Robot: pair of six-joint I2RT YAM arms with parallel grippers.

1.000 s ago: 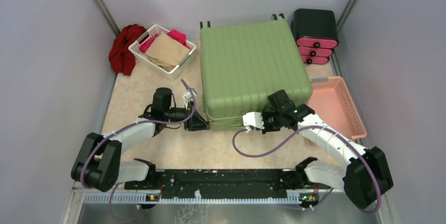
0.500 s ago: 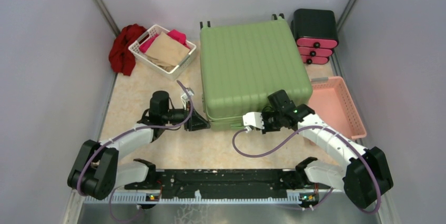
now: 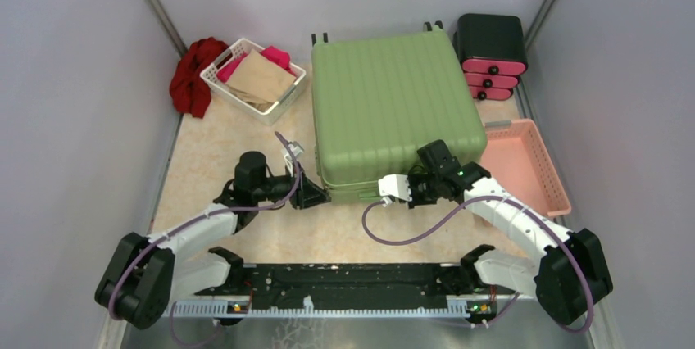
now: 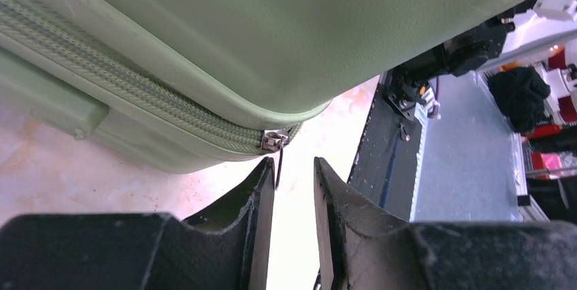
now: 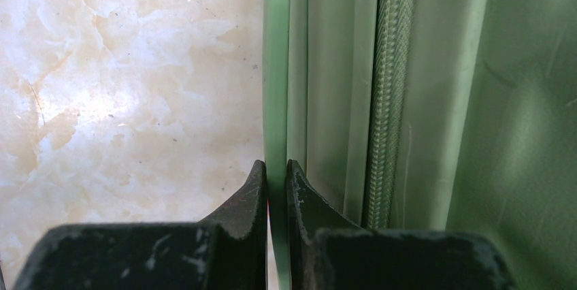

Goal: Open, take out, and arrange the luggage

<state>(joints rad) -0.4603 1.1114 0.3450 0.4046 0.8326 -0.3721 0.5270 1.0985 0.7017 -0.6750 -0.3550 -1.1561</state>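
The luggage (image 3: 393, 103) lies flat and zipped on the surface (image 3: 213, 136), so my right jaws pinch a thin green strip (image 5: 275, 99) on its near edge to steady it, while my left jaws stand spread around the zip pull (image 4: 279, 164), ready to close and drag.

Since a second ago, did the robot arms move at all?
The left arm swung its wrist and elbow back toward its base. Its open left gripper stayed at the zipper pull. The right gripper stayed shut on the edge of the luggage, which stayed closed.
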